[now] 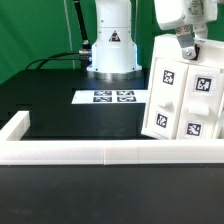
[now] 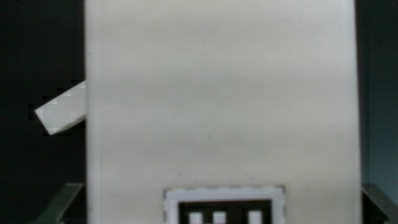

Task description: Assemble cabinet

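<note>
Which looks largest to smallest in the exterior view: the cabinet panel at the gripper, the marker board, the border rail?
1. Border rail, longest.
2. Cabinet panel, though it is nearer the camera.
3. Marker board, smallest, lying farther back.

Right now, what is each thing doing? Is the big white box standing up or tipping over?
Cabinet body: tilted, leaning against the border rail, gripper at its top edge.
Gripper: on the top of the cabinet body; cannot tell if it is clamped.
Marker board: lying flat on the table.
Border rail: lying along the table's front edge.
Small white panel: tilted, sticking out beside the cabinet body.
</note>
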### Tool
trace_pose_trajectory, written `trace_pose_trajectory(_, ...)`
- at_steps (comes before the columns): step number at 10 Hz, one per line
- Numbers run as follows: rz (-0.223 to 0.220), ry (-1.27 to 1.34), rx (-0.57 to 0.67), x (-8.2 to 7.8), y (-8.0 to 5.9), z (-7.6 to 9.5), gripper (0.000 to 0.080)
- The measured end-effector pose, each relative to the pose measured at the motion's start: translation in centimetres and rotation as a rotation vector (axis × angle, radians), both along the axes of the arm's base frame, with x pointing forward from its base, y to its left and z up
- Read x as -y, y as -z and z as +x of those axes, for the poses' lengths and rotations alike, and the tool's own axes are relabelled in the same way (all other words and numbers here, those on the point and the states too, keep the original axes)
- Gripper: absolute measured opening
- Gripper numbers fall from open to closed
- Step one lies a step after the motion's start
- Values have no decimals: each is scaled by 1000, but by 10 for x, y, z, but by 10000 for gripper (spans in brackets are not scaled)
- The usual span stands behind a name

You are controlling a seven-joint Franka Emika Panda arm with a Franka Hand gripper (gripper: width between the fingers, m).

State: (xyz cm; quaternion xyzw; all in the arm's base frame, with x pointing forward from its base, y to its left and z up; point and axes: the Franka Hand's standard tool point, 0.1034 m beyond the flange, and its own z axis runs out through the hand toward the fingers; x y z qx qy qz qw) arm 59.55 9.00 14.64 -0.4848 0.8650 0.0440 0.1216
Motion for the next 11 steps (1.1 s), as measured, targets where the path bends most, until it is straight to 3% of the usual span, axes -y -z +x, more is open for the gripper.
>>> trace_pose_trajectory(4,0,-44,4,0,1,-1,541)
trace_pose_trajectory(5,1,-47,7,-1,0,-1,705)
trace_pose_trajectory(6,7,-46,18,-3,-7,0,770)
trace_pose_trajectory(9,36,-34,54,-9,-32,6,798)
trace_pose_trajectory(11,42,-41,69,-18,-39,11,797)
